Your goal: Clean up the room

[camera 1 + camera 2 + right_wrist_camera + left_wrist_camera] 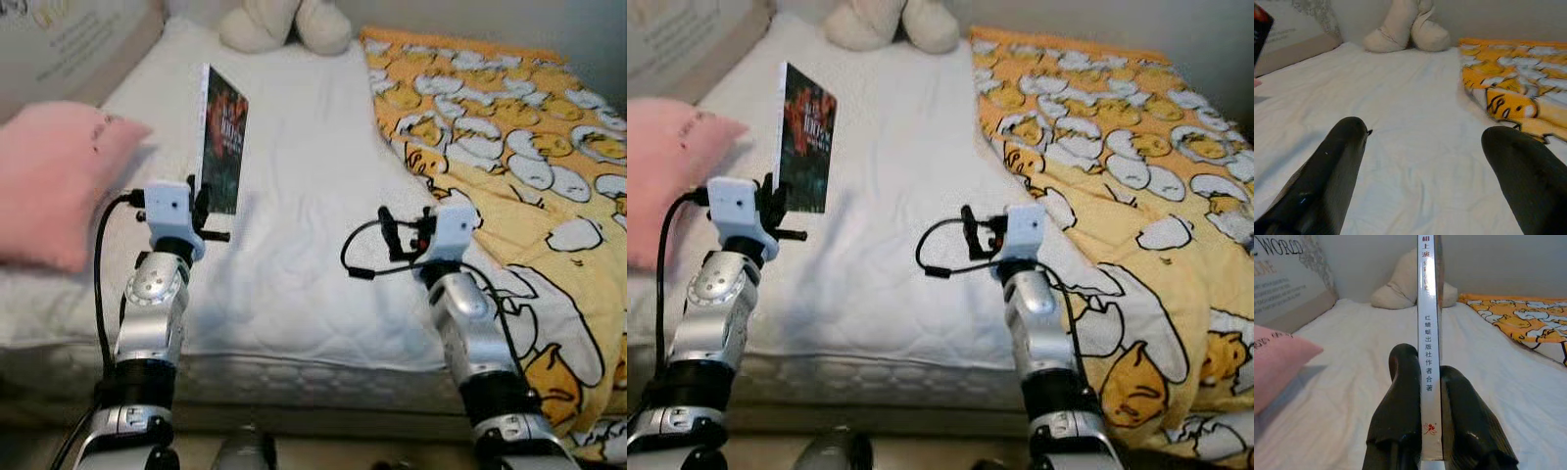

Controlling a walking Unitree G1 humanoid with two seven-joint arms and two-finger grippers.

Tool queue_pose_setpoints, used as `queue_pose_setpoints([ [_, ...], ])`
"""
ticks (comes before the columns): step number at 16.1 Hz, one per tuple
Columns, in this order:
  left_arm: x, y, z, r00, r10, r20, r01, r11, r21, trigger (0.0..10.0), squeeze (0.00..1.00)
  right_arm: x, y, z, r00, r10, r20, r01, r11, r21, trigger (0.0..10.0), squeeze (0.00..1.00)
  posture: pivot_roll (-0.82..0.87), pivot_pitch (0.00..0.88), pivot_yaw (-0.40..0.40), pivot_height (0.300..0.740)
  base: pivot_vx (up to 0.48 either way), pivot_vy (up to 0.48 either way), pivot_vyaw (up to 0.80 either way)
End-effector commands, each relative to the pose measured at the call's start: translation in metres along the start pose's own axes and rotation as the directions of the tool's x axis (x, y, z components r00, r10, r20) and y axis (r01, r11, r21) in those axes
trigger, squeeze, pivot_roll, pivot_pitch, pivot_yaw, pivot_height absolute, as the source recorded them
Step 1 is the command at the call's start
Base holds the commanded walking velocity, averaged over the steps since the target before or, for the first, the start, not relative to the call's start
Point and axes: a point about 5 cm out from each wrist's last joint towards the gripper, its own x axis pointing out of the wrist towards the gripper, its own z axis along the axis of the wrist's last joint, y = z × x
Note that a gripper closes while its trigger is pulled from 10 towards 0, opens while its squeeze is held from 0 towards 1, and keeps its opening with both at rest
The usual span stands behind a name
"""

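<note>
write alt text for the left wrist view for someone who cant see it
The left gripper is shut on a book, held upright with its white spine and Chinese lettering facing the camera. Beyond lies a white bed sheet, with a pink pillow to one side, a cream plush toy at the far wall and a yellow patterned blanket.

Both arms raised forward; left gripper (1425, 396) clamped tight, right gripper (1425, 156) spread wide apart
</note>
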Motion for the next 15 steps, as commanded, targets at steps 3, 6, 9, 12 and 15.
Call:
queue_pose_setpoints([
  [3,0.000,-0.001,0.001,0.999,0.054,0.005,-0.053,0.998,-0.043,10.0,0.00,-0.006,-0.023,0.007,0.975,-0.201,0.095,0.204,0.978,-0.027,10.0,0.00,0.05,0.000,-0.019,0.740,0.000,0.480,0.00],
  [6,-0.004,-0.013,-0.010,0.997,0.069,-0.034,-0.072,0.994,-0.084,10.0,0.00,-0.003,-0.028,0.003,0.973,-0.222,0.063,0.223,0.975,-0.011,10.0,0.00,0.05,0.000,-0.019,0.740,0.000,0.480,0.00],
  [9,-0.004,-0.021,-0.011,0.997,0.061,-0.038,-0.064,0.994,-0.084,10.0,0.00,0.001,-0.021,0.005,0.987,-0.148,0.062,0.151,0.988,-0.040,10.0,0.00,0.04,0.000,-0.024,0.740,0.000,0.480,0.00],
  [12,-0.002,-0.029,-0.006,0.999,0.040,-0.021,-0.042,0.995,-0.094,10.0,0.00,0.002,-0.015,0.001,0.992,-0.118,0.050,0.120,0.991,-0.052,10.0,0.00,0.05,0.000,-0.026,0.740,0.000,0.320,0.00],
  [15,-0.002,-0.030,-0.006,0.999,0.032,-0.014,-0.033,0.995,-0.091,10.0,0.00,0.001,-0.014,0.002,0.992,-0.111,0.058,0.113,0.992,-0.049,10.0,0.00,0.04,0.000,-0.025,0.740,0.000,0.000,0.63],
])
